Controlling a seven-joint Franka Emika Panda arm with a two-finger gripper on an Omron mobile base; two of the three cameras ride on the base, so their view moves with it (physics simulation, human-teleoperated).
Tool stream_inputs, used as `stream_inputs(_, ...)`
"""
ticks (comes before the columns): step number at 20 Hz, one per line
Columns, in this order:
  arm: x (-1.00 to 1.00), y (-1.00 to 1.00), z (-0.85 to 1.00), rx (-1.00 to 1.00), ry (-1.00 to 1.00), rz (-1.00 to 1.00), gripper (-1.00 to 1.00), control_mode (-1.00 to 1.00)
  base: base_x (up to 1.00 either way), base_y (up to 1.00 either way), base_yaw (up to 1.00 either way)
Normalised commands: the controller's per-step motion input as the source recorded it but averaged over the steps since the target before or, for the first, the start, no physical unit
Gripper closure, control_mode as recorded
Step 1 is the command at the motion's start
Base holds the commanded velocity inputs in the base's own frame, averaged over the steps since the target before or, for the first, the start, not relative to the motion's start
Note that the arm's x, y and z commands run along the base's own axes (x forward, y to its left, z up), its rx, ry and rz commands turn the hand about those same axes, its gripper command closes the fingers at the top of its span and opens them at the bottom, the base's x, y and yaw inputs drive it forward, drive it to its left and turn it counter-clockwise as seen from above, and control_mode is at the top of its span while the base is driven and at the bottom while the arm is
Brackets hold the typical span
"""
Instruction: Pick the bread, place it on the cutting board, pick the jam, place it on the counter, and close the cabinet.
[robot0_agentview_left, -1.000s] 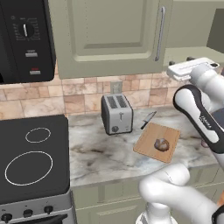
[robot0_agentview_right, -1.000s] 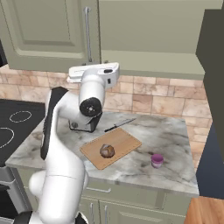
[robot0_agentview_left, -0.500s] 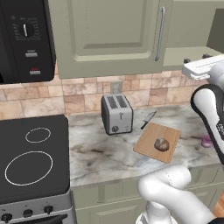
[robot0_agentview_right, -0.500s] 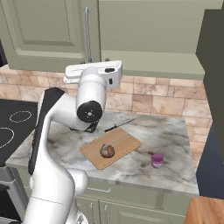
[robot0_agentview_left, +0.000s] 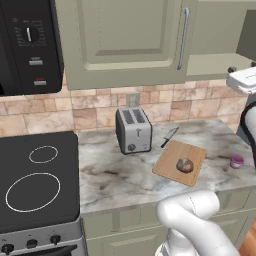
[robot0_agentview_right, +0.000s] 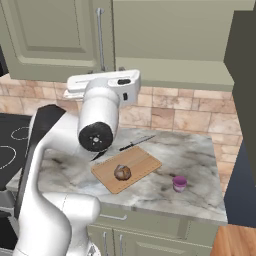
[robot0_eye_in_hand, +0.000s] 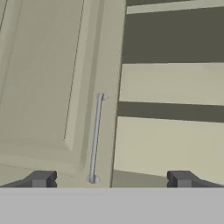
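while fingers (robot0_eye_in_hand: 109, 179) spread wide, cabinet (robot0_eye_in_hand: 52, 87) handle (robot0_eye_in_hand: 96, 135) lies beyond them, untouched

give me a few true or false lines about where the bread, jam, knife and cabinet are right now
1. The bread sits on the cutting board. True.
2. The jam is on the cutting board. False: it stands on the counter, apart from the board.
3. The knife lies between the toaster and the board. True.
4. The cabinet is fully closed. False: shelves show beside one shut door.
5. The end effector grips the handle. False: it is open and empty.
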Motion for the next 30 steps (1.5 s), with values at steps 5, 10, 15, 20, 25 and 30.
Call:
stream_inputs(5, -0.54, -0.22, 0.02, 0.0, 0.0, 0.0, -1.0, -1.0, 0.0, 0.0, 0.0)
stream_inputs(10, -0.68, -0.33, 0.02, 0.0, 0.0, 0.0, -1.0, -1.0, 0.0, 0.0, 0.0)
stream_inputs(15, -0.61, -0.31, 0.02, 0.0, 0.0, 0.0, -1.0, -1.0, 0.0, 0.0, 0.0)
stream_inputs(20, -0.55, -0.31, 0.04, 0.0, 0.0, 0.0, -1.0, -1.0, 0.0, 0.0, 0.0)
stream_inputs(25, -0.55, -0.33, 0.05, 0.0, 0.0, 0.0, -1.0, -1.0, 0.0, 0.0, 0.0)
stream_inputs(30, -0.36, -0.36, 0.01, 0.0, 0.0, 0.0, -1.0, -1.0, 0.0, 0.0, 0.0)
